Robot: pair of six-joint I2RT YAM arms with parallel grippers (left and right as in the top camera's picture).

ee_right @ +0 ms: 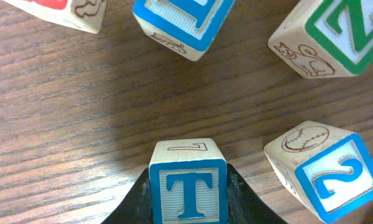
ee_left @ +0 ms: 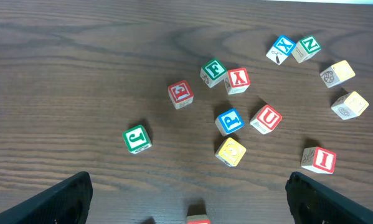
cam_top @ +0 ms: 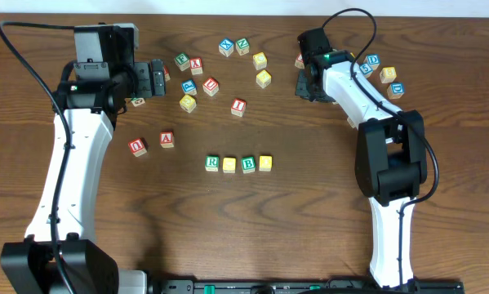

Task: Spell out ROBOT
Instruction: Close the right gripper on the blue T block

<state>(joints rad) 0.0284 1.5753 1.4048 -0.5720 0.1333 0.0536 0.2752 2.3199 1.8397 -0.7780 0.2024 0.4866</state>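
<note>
Between the fingers of the right gripper [ee_right: 189, 200] sits the blue T block [ee_right: 188, 186], toward the back of the tabletop [cam_top: 309, 204], a little right of centre, with the jaws pressed against its two sides; we cannot tell whether it has left the wood. Near it lie a blue 2 block [ee_right: 326, 177] and a green Z block [ee_right: 335, 31], and we judge that a careless lift could knock the 2 block aside. Well apart, mid-tabletop, the row reads R block [cam_top: 212, 162], first yellow block [cam_top: 229, 163], B block [cam_top: 248, 163], second yellow block [cam_top: 265, 162]; we cannot read the yellow faces. The T belongs just right of that last one. Setting it down too close could shove the line crooked, and a shallow grip could let it twist so the letter faces wrong. The left gripper [ee_left: 189, 196] hangs spread wide, empty, over loose blocks. We see no containers; everything lies bare on the wood.
</note>
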